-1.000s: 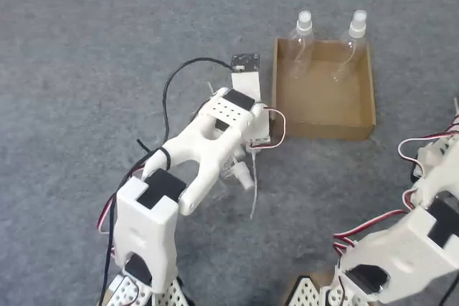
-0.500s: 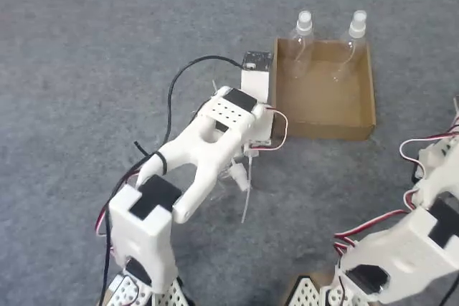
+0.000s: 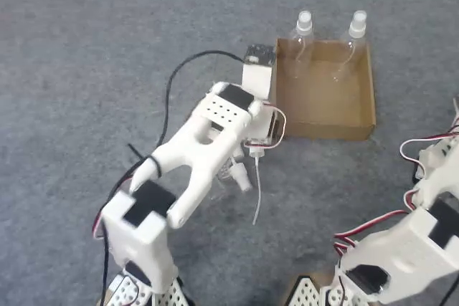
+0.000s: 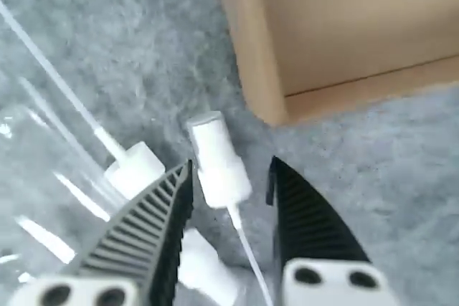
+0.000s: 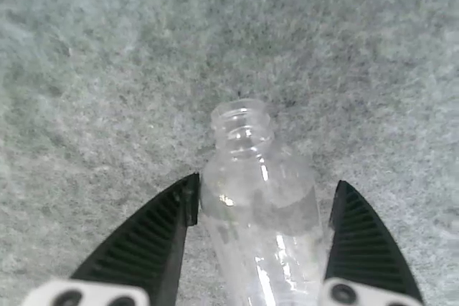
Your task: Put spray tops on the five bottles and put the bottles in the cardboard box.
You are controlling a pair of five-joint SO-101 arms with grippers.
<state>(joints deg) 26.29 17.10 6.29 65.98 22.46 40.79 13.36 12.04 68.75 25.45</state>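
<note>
There is one cardboard box (image 3: 323, 131), at the far right of the carpet. Two capped bottles stand at its far wall: the left bottle (image 3: 303, 34) and the right bottle (image 3: 354, 37). One uncapped bottle (image 5: 258, 206) appears in the right wrist view. Three loose spray tops lie near the box's near left corner: the first top (image 4: 217, 166), the second top (image 4: 136, 166) and the third top (image 4: 204, 270). Beside them are clear bottle bodies (image 4: 36, 198), whose number cannot be told. There are two arms: the left arm (image 3: 201, 148) and the right arm (image 3: 409, 249).
</note>
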